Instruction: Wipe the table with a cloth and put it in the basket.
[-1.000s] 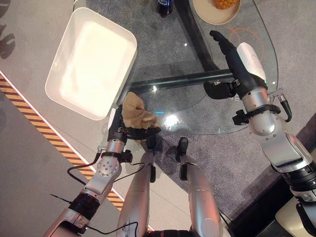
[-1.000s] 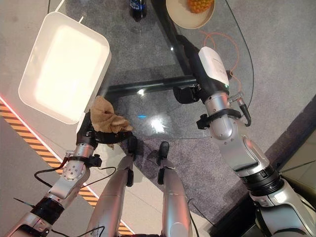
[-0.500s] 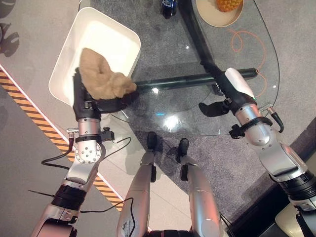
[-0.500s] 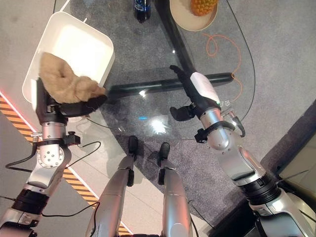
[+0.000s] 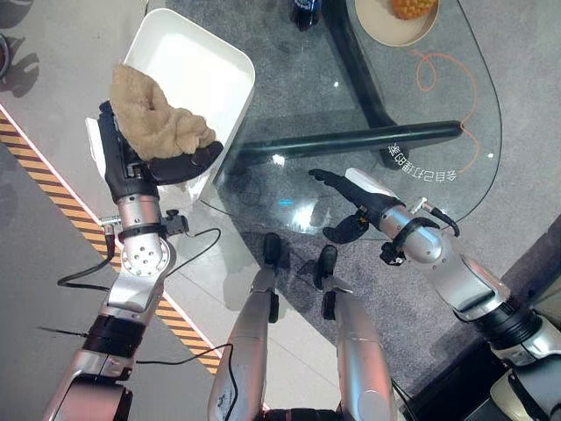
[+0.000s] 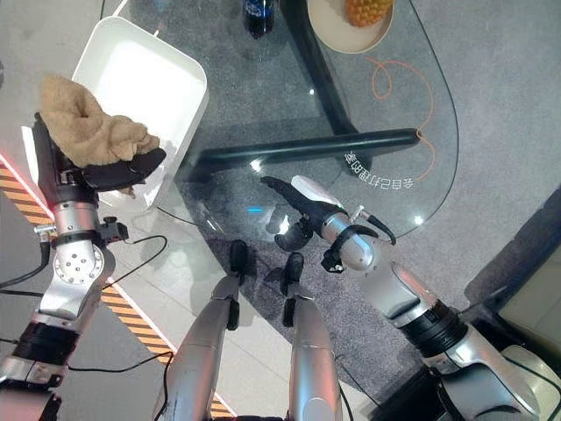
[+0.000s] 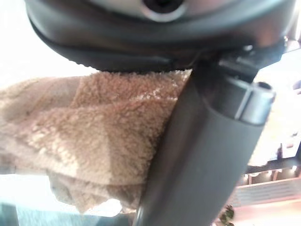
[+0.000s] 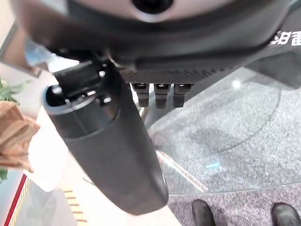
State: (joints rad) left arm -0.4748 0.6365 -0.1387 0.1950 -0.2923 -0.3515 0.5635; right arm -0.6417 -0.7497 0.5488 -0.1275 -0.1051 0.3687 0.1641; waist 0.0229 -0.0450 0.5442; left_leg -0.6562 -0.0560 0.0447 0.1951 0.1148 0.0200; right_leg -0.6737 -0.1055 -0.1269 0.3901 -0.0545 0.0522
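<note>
Since the earlier frames left hand [image 5: 149, 162] is carrying cloth [image 5: 153, 123] off the counter [image 5: 368, 105] to the basket's [image 5: 197, 66] near-left rim, fingers gripping it | right hand [image 5: 359, 189] is retreating nearer, fingers relaxed, empty | release is looking next | far: plate [image 5: 386, 22], bottle [image 5: 305, 10]; grey carpet, striped floor tape.

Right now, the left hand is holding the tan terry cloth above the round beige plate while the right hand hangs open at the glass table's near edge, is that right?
Not quite: in the left eye view the left hand holds the tan terry cloth above the near edge of the white rectangular basket, not a plate. The right hand does hang open at the glass table's near edge.
</note>
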